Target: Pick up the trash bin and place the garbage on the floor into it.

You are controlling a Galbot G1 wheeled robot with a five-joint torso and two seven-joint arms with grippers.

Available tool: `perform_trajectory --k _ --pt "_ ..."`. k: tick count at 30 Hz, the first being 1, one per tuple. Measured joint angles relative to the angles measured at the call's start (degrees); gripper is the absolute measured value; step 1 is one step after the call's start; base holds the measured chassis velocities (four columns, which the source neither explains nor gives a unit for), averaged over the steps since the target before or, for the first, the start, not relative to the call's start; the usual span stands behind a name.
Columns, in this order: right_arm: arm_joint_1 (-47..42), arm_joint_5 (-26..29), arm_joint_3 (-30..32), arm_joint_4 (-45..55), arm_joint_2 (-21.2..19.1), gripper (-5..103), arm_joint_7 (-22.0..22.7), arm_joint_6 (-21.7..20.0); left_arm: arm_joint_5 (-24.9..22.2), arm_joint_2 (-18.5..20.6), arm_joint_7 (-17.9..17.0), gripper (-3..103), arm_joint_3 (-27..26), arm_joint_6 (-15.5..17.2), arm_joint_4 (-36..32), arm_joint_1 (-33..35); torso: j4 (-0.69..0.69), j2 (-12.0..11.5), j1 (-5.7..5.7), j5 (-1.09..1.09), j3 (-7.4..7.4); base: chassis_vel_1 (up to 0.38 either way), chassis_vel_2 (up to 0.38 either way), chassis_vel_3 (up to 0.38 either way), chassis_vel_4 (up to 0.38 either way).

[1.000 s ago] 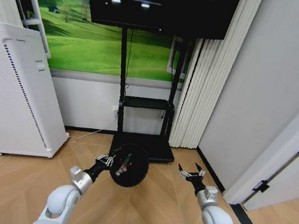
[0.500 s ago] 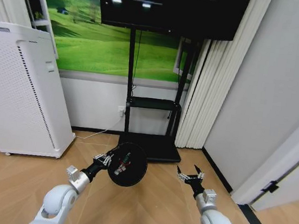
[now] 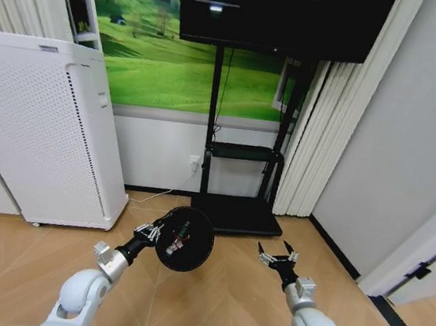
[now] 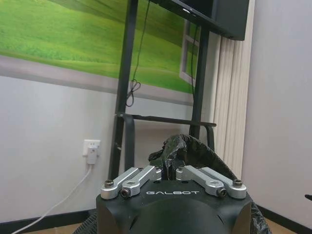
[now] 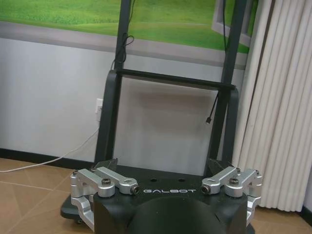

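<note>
My left gripper [image 3: 154, 233] is shut on the rim of the trash bin [image 3: 187, 239], a small black round mesh basket held off the floor with its mouth facing me. Inside it lies garbage [image 3: 179, 238]: small red-and-white and green pieces. In the left wrist view the fingers [image 4: 146, 174] pinch the crinkled black liner at the trash bin rim [image 4: 187, 146]. My right gripper [image 3: 277, 255] hovers open and empty to the right of the bin, at about the same height. The right wrist view shows the right gripper [image 5: 164, 169] with its fingers spread wide.
A tall white perforated cabinet [image 3: 47, 126] stands at the left. A black TV stand [image 3: 236, 209] with a flat base is straight ahead by the wall, white curtains [image 3: 313, 135] beside it. A wall and door frame [image 3: 421, 259] close the right side. Wooden floor [image 3: 208, 305] lies below the arms.
The whole picture has slid to the right, so the camera has turned left. Both arms keep the same pose, and the bin stays in my left gripper.
</note>
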Motion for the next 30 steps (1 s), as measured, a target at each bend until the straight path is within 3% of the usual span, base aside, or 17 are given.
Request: perform_trajectory --k 3,10,18,30 --pt "-0.1 -0.1 -0.1 0.1 0.2 100 0.0 0.1 -0.1 0.0 0.1 8 -0.1 -0.1 0.0 0.0 0.00 0.0 0.01 -0.10 0.00 0.220 0.188 -0.233 -0.208" --pt "0.6 1.0 -0.6 -1.3 0.2 100 0.0 2.7 -0.1 -0.2 0.2 8 -0.3 -0.2 0.3 0.0 0.02 0.0 0.00 -0.05 0.00 0.158 0.142 -0.194 -0.149" --pt "0.9 1.1 -0.7 -1.4 0.0 100 -0.2 2.5 -0.5 -0.2 0.1 8 0.1 -0.2 0.9 -1.2 -0.03 0.0 0.00 -0.05 0.00 -0.023 -0.018 0.025 0.007" --pt "0.5 0.0 -0.6 -0.9 0.2 100 -1.0 1.3 -0.8 0.1 0.5 8 0.0 -0.1 1.6 -1.7 0.01 0.0 0.00 -0.06 0.00 -0.011 -0.007 0.005 0.004"
